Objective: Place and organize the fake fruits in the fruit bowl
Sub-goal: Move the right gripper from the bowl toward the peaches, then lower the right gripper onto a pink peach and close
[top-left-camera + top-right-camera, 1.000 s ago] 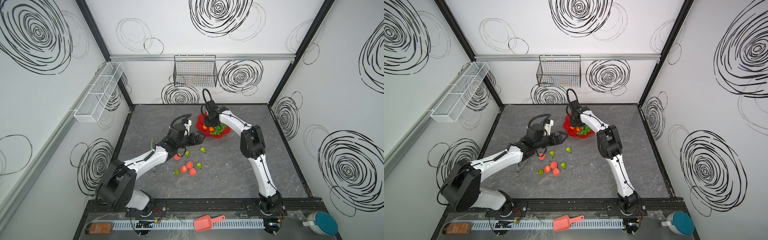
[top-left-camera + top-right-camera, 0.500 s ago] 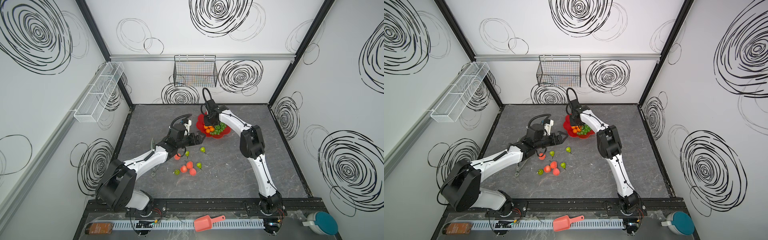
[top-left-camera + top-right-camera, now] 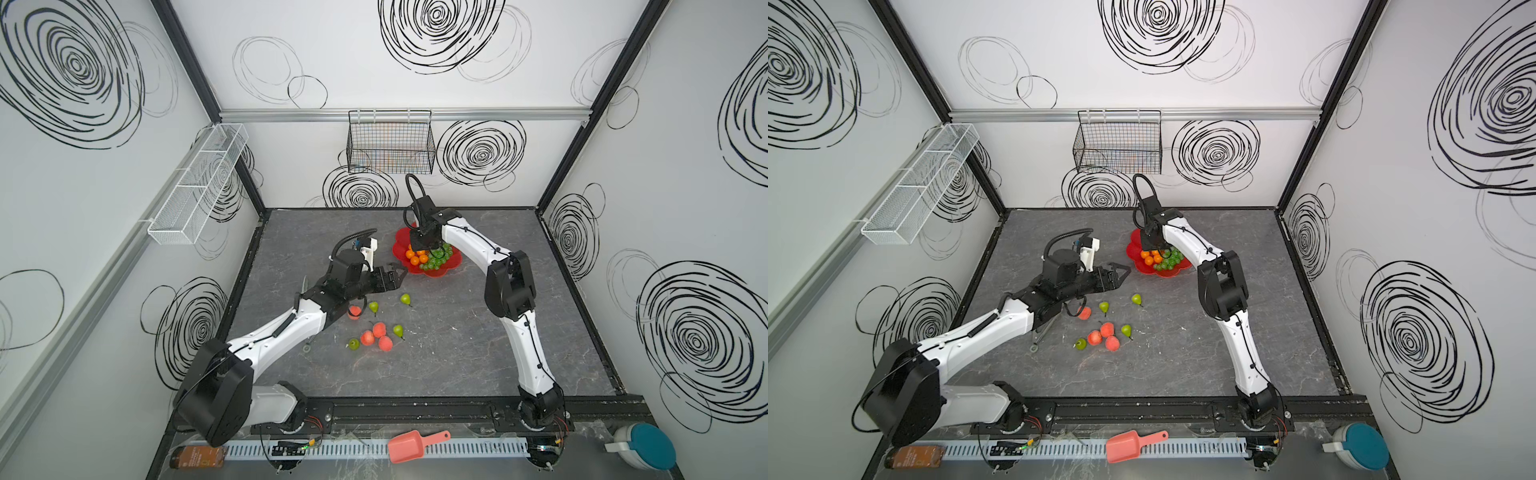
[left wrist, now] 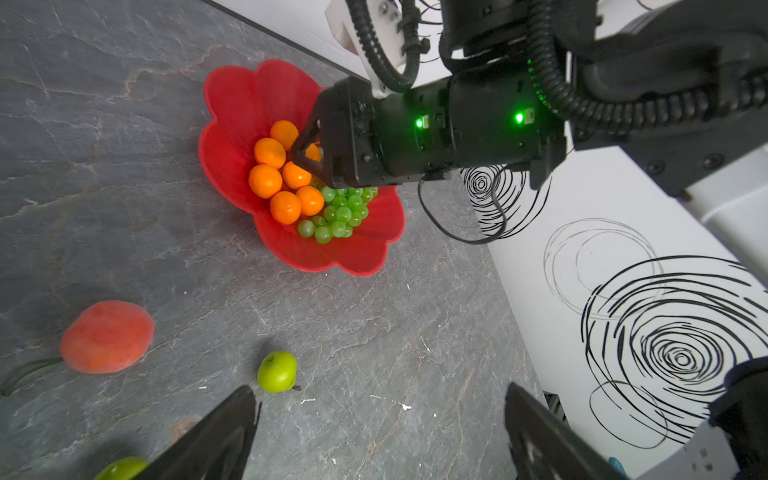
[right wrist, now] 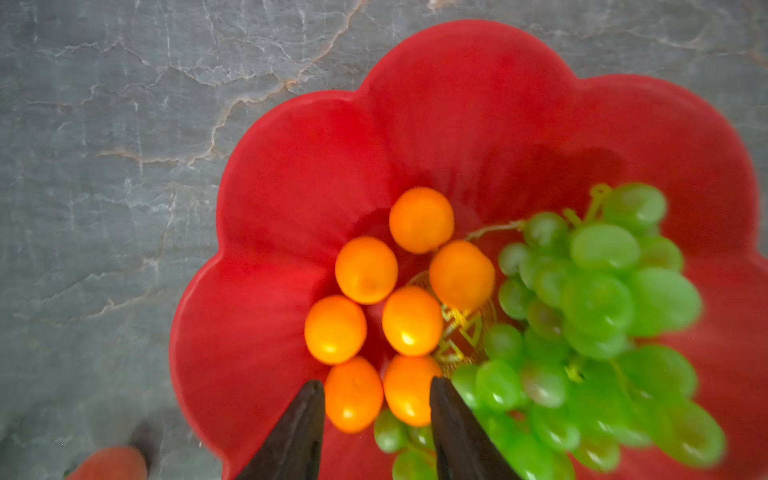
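Front rail: scoop (image 3: 409,445), unused. Mid-table: five peaches (image 3: 379,329) and four pears (image 3: 398,330) lie loose, well apart from the fruit bowl (image 3: 402,245). Beyond them the left gripper (image 4: 380,399) hovers, jaws wide and empty. In the bowl: oranges (image 5: 411,320) touching grapes (image 5: 598,307). Low over the oranges, the right gripper (image 5: 375,382) has its jaws parted and grips nothing.

Step, judged: arranging the bowl. Next: fetch the nearest pear. The right arm over the bowl would block the drop.

Back wall: wire basket (image 3: 390,147).
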You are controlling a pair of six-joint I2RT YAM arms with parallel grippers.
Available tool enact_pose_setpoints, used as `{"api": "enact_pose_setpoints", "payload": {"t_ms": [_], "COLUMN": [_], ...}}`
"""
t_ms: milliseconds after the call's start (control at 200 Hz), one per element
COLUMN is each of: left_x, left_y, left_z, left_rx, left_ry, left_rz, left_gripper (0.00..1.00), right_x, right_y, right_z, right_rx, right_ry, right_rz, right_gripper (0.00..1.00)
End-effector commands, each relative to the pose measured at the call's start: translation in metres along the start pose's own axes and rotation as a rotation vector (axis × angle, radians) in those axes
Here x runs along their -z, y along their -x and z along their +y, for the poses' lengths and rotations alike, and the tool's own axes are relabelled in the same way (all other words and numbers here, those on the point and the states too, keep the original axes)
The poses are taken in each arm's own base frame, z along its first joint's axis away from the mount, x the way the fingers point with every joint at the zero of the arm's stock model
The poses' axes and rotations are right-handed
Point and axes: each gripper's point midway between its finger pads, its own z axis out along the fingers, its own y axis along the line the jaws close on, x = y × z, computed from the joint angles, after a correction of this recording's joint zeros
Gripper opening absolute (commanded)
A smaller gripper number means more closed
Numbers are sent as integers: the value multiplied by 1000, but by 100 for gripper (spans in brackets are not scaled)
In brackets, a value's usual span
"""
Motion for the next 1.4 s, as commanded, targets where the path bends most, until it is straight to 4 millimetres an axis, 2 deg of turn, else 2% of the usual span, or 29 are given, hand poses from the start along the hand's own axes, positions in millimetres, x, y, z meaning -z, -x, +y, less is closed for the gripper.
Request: {"api": "enact_pose_setpoints", "payload": {"t_ms": [0, 220, 500, 685, 765, 956, 1101, 1391], "left_x": [14, 46, 88, 110, 115, 125, 129, 137], "left_y": [-3, -19, -52, -67, -75, -86, -88, -91], "left_z": [8, 23, 45, 59, 63, 68, 66, 71], "left_rx": [-19, -18, 38, 70, 95, 144, 167, 218], "left_ry": [38, 97, 151, 211, 225, 232, 218, 237], "left_rz": [-24, -39, -40, -38, -21, -11, -10, -37], "left_gripper": [96, 96, 96, 96, 96, 96, 96, 96], "right_x": [48, 79, 101, 103, 101, 94, 88, 80], "right_y": [13, -17, -87, -133, -151, -190, -211, -234], "right_z": [16, 40, 90, 112, 124, 151, 164, 175], "right_rx": [21, 62, 174, 198, 185, 179, 210, 245], "right_ry": [37, 99, 187, 233, 269, 316, 324, 345], "right_rz": [-108, -156, -127, -63, -31, 39, 83, 152], "right_gripper": [43, 43, 43, 45, 49, 51, 52, 56]}}
